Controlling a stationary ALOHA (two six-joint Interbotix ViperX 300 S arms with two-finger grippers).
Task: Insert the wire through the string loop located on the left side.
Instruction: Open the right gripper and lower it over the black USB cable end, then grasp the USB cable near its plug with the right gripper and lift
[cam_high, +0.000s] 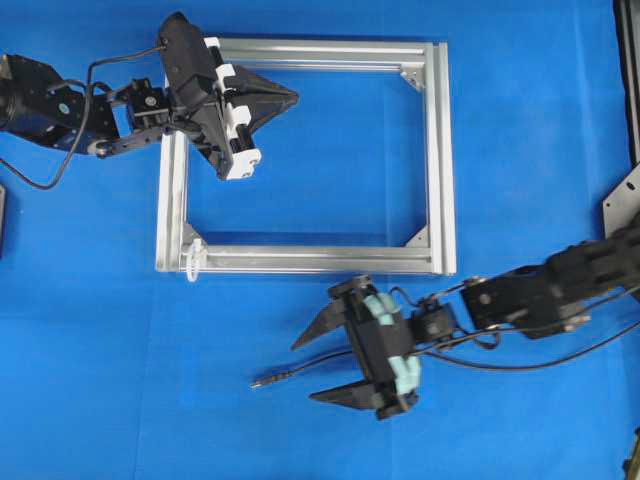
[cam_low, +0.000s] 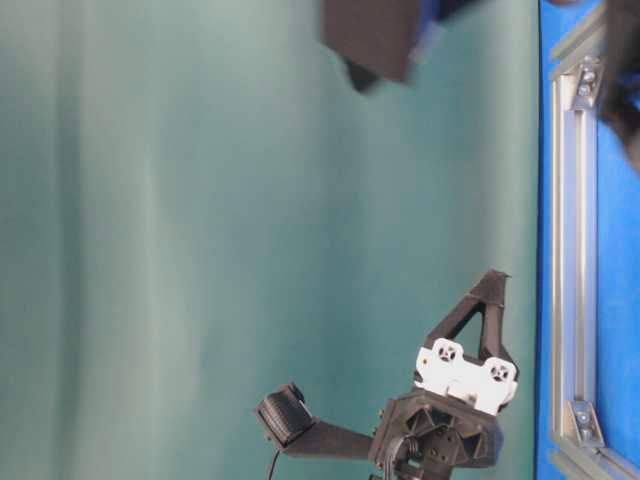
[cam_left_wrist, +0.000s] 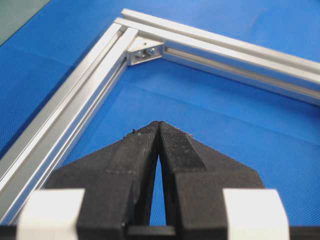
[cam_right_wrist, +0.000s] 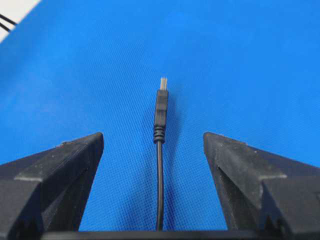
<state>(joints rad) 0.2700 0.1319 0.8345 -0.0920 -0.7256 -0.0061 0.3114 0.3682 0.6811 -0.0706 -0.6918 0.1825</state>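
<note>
The wire (cam_high: 290, 374) lies on the blue cloth below the silver frame (cam_high: 440, 150), its plug tip pointing left. My right gripper (cam_high: 306, 371) is open and straddles it. In the right wrist view the wire (cam_right_wrist: 160, 150) runs straight up the middle between the two spread fingers (cam_right_wrist: 75, 155), touching neither. The string loop (cam_high: 193, 262) is a small whitish ring at the frame's lower left corner, left of and above the plug. My left gripper (cam_high: 293, 97) hovers over the frame's upper left part, shut on nothing (cam_left_wrist: 159, 124). The table-level view shows it above the frame (cam_low: 494, 278).
The frame's rails (cam_left_wrist: 75, 105) and a grey corner bracket (cam_left_wrist: 145, 52) lie just ahead of the left gripper. A metal bracket (cam_high: 622, 200) stands at the table's right edge. Open blue cloth stretches left of the plug and inside the frame.
</note>
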